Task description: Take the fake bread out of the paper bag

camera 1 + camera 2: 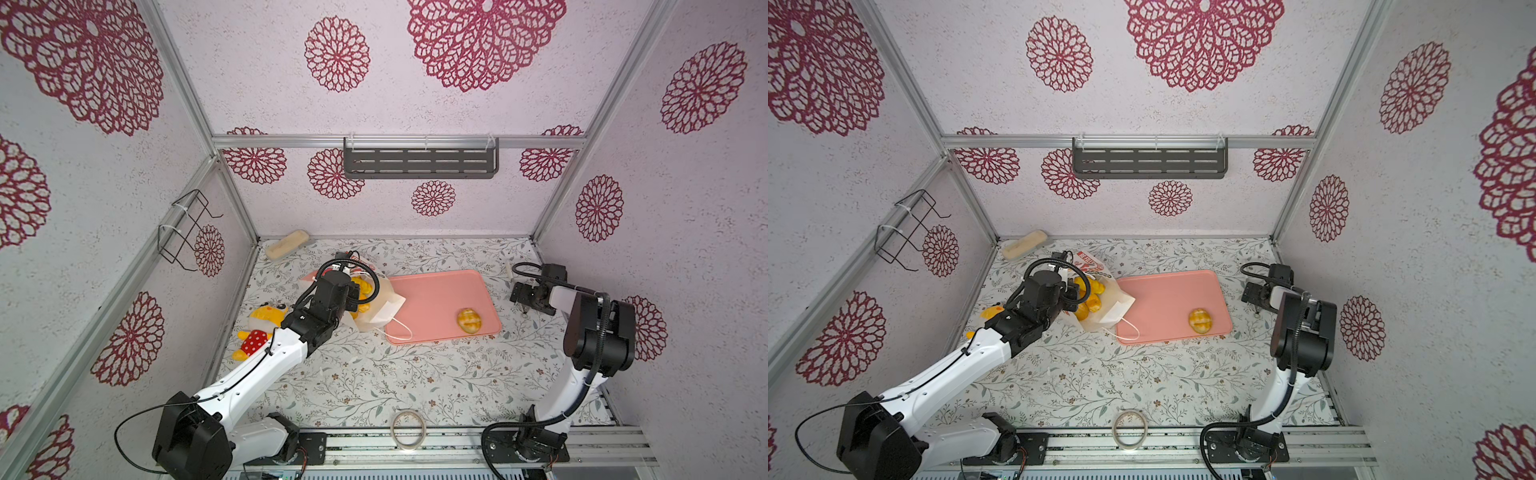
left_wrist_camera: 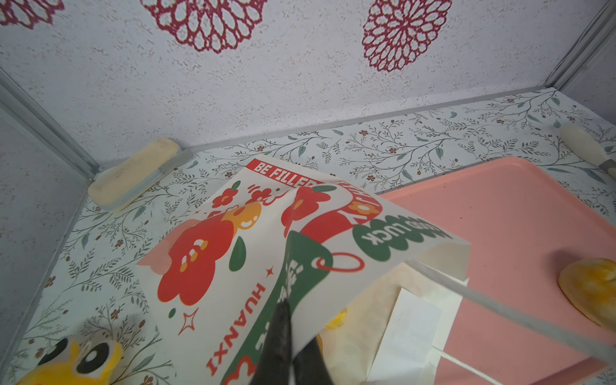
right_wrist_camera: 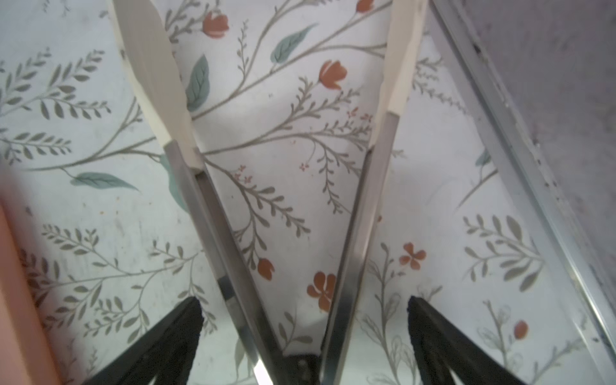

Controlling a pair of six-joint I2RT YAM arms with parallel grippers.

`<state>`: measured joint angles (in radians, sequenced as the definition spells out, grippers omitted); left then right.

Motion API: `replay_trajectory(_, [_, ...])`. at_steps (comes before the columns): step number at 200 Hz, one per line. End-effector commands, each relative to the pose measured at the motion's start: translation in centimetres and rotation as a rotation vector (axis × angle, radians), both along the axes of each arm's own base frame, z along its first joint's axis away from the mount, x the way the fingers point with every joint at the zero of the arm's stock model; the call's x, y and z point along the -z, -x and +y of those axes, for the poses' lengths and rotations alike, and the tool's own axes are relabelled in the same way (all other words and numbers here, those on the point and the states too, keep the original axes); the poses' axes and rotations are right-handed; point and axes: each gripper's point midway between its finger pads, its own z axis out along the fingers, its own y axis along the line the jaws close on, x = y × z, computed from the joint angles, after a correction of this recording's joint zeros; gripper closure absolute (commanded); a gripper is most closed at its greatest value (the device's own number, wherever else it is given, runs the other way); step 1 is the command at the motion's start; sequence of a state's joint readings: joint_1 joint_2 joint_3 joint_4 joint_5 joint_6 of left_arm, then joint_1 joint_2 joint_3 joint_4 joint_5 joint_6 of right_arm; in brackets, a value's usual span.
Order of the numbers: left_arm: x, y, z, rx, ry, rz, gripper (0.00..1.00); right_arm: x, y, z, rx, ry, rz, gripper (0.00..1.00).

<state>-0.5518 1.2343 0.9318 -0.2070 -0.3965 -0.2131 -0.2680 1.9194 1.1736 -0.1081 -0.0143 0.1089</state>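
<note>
closely, at the left gripper (image 2: 289, 333): clamps tight on the raised top wall of the white paper bag (image 2: 233, 253) printed with red flowers and green lettering, holds its mouth agape toward the flat pink plastic tray (image 1: 436, 295). at the right gripper (image 3: 304, 300): black fingers spread wide around the steel tongs with cream tips (image 3: 206, 206), not yet held, sprung open and empty on the floral-print table (image 3: 283, 110), just beside the tray and well apart from the bag.

glossy golden-yellow fake bread (image 1: 1090, 297) mostly inside the bag, lying on its side; one round bun (image 1: 469, 321) out, resting on the tray.

risks, by judgement: tearing or slipping of thin paper under a hard pinch, dropping the wall over the mouth; dragging of the light bag by a pull on a wedged piece; squirting of smooth bread from the tong tips; snagging on the white cord handle (image 2: 500, 306) stretched in front of the mouth.

hard to make out: left fingertips buried under their own wrist in both top views; number of pieces inside; tong tips cut off in the right wrist view; bun clipped by the frame edge in the left wrist view; yellow plush toy with red polka dots (image 1: 259, 328) partly under the left arm.
</note>
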Motion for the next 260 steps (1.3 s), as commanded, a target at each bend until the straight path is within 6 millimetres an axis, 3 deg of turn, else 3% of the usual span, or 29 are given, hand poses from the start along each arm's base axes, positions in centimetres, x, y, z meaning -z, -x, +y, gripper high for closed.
replay_trajectory(1, [-0.4, 0.1, 0.1, -0.002, 0.007, -0.01, 1.0, -0.6, -0.9, -0.3, -0.028, -0.002, 0.003, 0.07])
replay_trajectory(48, [-0.5, 0.1, 0.1, -0.003, 0.009, -0.008, 1.0, 0.7, -0.6, -0.1, -0.03, -0.021, 0.063, 0.19])
replay_trajectory(104, [-0.5, 0.0, 0.0, -0.002, 0.012, -0.009, 1.0, 1.8, -0.1, 0.7, -0.064, -0.056, 0.098, 0.18])
replay_trajectory(149, [-0.4, 0.0, 0.1, -0.006, 0.007, -0.007, 1.0, 2.3, -0.8, 1.1, -0.101, -0.042, 0.14, 0.33])
replay_trajectory(218, [-0.4, 0.2, 0.4, -0.011, 0.0, -0.004, 1.0, 3.8, -1.2, 2.4, -0.157, 0.057, 0.254, 0.25])
replay_trajectory(260, [-0.3, 0.3, 0.7, -0.019, 0.002, -0.002, 1.0, 4.3, -0.4, 2.6, -0.158, 0.068, 0.285, 0.46])
